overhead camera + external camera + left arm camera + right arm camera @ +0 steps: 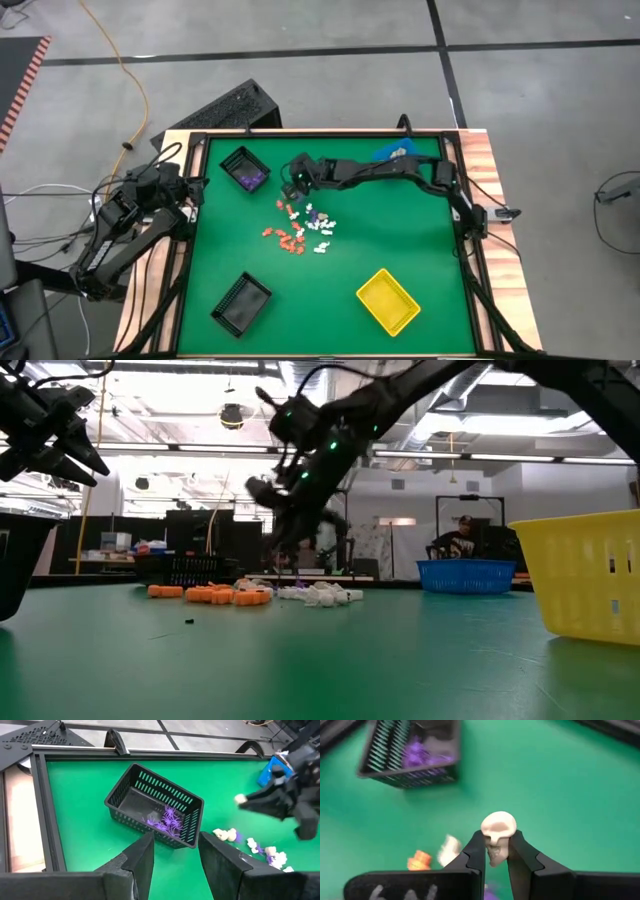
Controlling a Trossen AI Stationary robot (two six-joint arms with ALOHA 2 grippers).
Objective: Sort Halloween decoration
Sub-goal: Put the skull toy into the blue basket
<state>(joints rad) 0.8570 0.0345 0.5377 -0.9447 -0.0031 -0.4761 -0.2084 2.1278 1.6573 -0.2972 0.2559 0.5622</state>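
The right claw [496, 854] pinches a beige skull [498, 834] aloft at twelve o'clock of the decoration pile [300, 228], evidently for carrying to a bin, while the left claw [175, 857], parted and empty, waits by the black bin of purple pieces [156, 806].

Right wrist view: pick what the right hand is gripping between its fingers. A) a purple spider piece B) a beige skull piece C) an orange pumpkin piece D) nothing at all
B: the right hand is closed on a beige skull, its pale dome sticking up above the dark fingers, over the green table.
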